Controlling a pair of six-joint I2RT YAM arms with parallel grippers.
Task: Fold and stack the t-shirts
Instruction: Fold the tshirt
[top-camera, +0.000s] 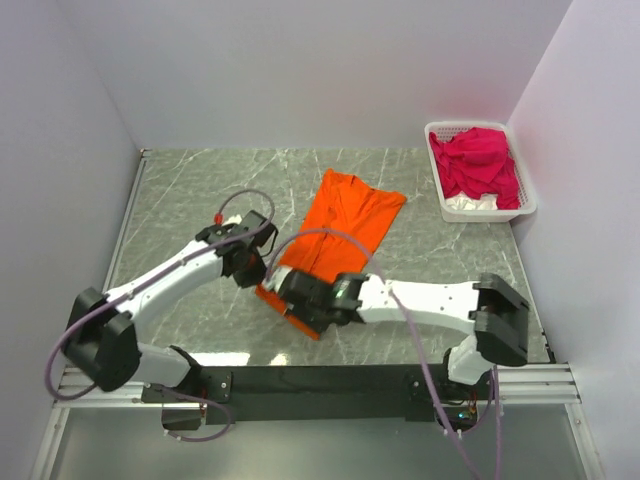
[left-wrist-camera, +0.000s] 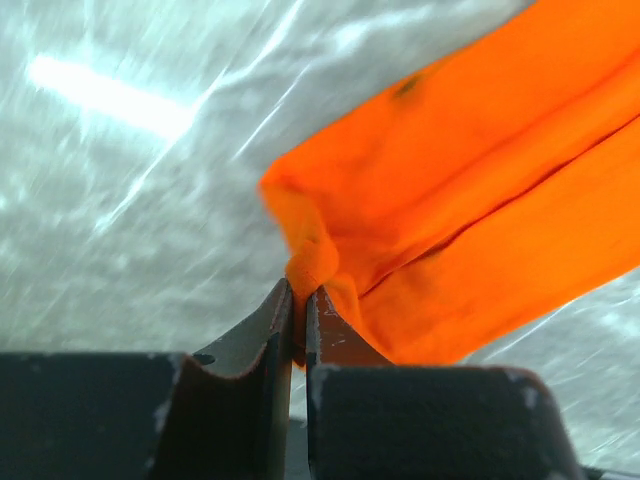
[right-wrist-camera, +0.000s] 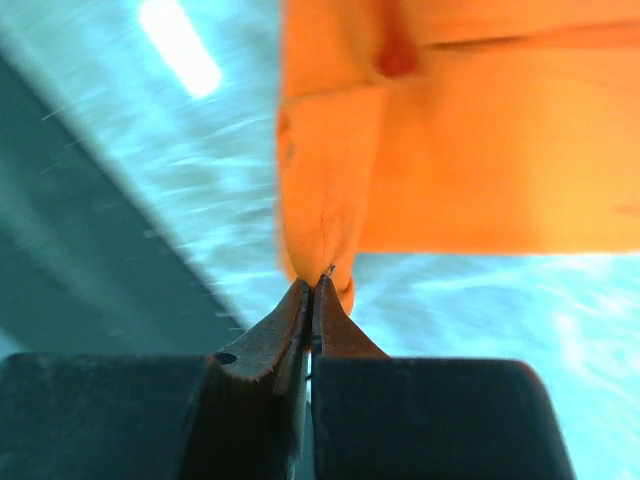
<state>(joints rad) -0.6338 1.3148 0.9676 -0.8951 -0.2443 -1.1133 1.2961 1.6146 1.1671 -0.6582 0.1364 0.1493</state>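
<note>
Orange t-shirt (top-camera: 345, 225) is lying folded lengthwise mid-table (top-camera: 200, 180), its near end toward the robot. Magenta t-shirts (top-camera: 480, 160) are sitting heaped in the white basket (top-camera: 530, 205), far right. The cloth is looking light and limp, likely sagging once lifted, so hem corners are offering the best hold.

Left wrist: left gripper (left-wrist-camera: 300, 300) is pinching a bunched corner of the orange t-shirt (left-wrist-camera: 470, 200), jaws nearly together.

Right wrist: right gripper (right-wrist-camera: 312, 290) is sitting fully closed, seemingly nipping the orange t-shirt (right-wrist-camera: 480, 150) at its edge, though the view is blurring.
</note>
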